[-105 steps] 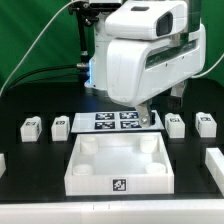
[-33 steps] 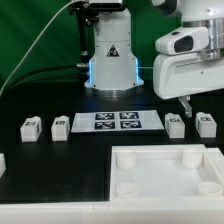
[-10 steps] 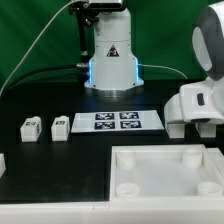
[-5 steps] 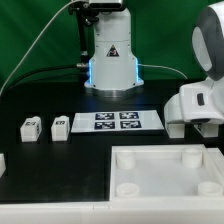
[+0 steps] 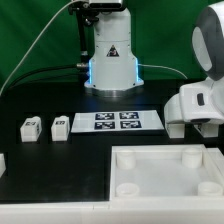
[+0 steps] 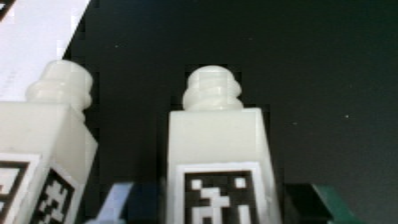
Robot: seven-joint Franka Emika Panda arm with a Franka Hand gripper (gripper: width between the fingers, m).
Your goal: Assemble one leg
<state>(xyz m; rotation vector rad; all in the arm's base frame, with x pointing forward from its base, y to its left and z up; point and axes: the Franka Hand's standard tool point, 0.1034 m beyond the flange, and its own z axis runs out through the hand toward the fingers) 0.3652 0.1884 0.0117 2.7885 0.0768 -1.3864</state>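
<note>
In the wrist view a white leg (image 6: 217, 140) with a black-and-white tag stands between my gripper's (image 6: 222, 205) two fingers. The jaws are closed on it. A second leg (image 6: 45, 130) stands right beside it. In the exterior view my hand (image 5: 197, 108) is low over the table at the exterior view's right and partly hides those legs and hides the fingers. Two more legs (image 5: 31, 126) (image 5: 60, 126) stand at the exterior view's left.
The marker board (image 5: 118, 121) lies in the middle, in front of the robot base (image 5: 111, 60); its edge also shows in the wrist view (image 6: 36, 50). The large white square tray piece (image 5: 165, 172) fills the front right.
Nothing but my gripper's fingers, which closed, has moved in the last second. Before that the tray piece went to the front right and my hand came down over the right-hand legs.
</note>
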